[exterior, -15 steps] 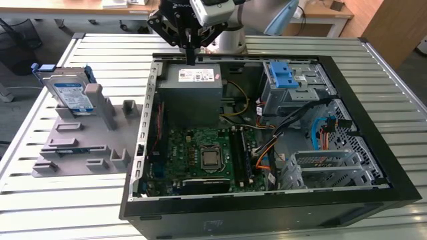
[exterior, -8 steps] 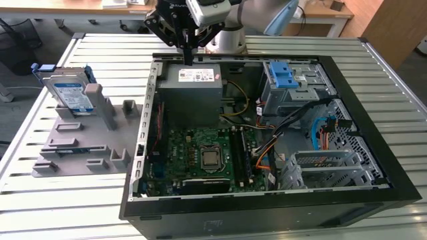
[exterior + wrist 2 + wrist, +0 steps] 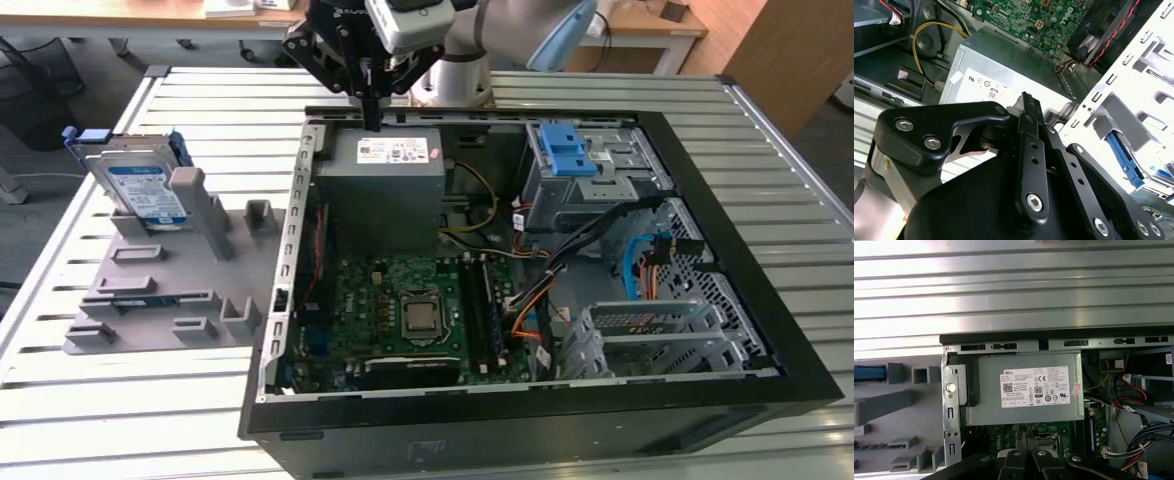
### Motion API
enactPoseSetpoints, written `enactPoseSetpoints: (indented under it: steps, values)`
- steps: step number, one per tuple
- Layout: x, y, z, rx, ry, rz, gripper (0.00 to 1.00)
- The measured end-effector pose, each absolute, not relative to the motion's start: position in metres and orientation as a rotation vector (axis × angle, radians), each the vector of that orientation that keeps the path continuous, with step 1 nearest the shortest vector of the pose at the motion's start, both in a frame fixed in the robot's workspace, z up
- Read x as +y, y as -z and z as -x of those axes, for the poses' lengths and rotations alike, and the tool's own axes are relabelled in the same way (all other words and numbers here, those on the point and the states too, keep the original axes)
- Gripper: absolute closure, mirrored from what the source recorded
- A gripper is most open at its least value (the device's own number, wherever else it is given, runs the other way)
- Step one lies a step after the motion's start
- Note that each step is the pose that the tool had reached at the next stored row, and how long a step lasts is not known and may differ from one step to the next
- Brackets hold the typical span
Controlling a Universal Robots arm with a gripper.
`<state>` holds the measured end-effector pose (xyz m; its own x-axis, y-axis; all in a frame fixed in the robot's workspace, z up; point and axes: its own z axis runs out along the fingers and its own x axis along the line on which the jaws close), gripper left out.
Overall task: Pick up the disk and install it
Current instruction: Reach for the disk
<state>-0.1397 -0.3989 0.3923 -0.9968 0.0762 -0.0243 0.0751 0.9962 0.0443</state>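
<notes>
Disk (image 3: pixel 140 185) on fixture (image 3: pixel 160 295) beside case (image 3: pixel 534 425)

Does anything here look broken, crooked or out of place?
Nothing stands out. The computer case lies open. The disk stands on edge in the grey holder beside it, and the tool hangs above the power supply, empty.

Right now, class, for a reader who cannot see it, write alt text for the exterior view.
A robot arm's gripper hangs, empty, over the grey power supply inside an open computer case. The disk stands on edge in a grey fixture on the slatted metal table, at the exterior view's left of the case.
</notes>
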Motion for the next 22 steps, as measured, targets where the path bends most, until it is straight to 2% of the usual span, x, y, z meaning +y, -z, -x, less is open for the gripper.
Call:
enactPoseSetpoints:
  steps: [22]
  values:
    - [-0.399, -0.391, 0.150, 3.113, -0.068, -0.118, 0.89]
